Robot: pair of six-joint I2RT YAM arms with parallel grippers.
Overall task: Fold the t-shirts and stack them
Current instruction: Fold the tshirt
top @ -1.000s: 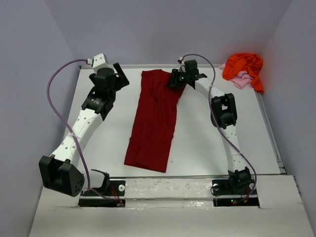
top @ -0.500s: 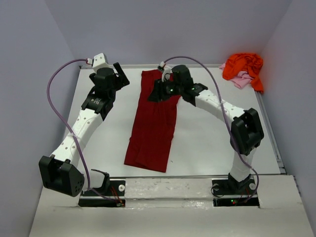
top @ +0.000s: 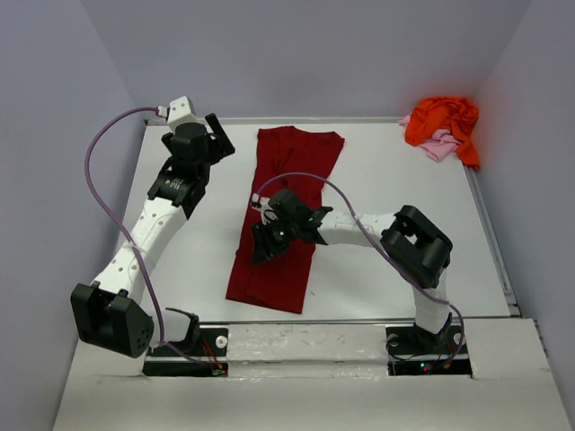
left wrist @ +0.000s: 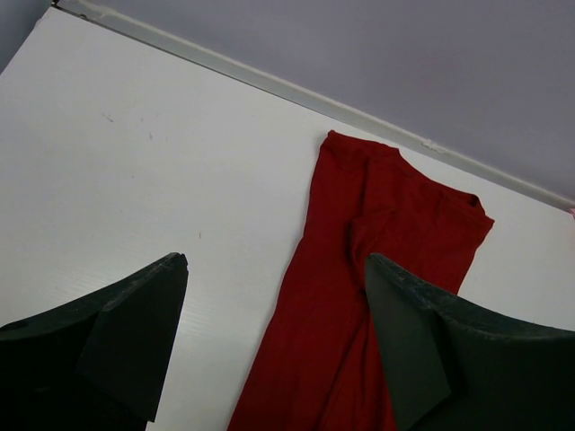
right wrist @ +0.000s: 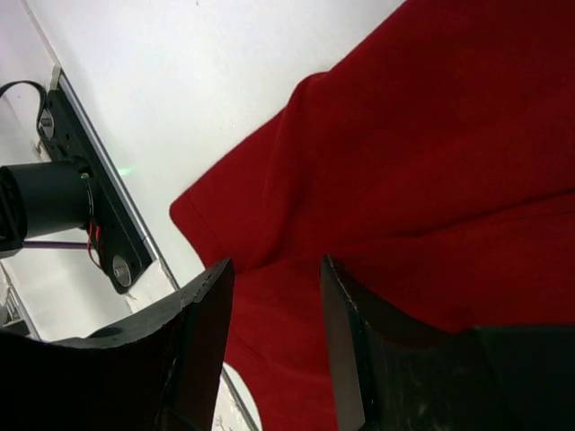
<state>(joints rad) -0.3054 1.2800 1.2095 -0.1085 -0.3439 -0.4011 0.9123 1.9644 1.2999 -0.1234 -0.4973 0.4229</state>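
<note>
nearest me, the crimson t-shirt lies flat on the counter as a long narrow strip, folded lengthwise, its near end just short of the counter's front edge and a little left of centre. it runs away from me, leaning slightly to the right.

my right arm is bent low across the counter from its base, and the right pincer sits over the near half of that strip, pointing down and towards the near left. through its wrist camera i see the two fingers a modest gap apart with nothing between them, only red cloth and a fold line beyond. i can't tell whether the tips touch the cloth.

further out, my left arm reaches up the left side of the counter. the left pincer stands wide apart and holds nothing, raised above bare counter to the left of the shirt's far end.

the far end of the crimson strip lies close to the back edge. in the far right corner, well apart from it, the orange t-shirt lies crumpled on top of the pink t-shirt, neither folded.
</note>
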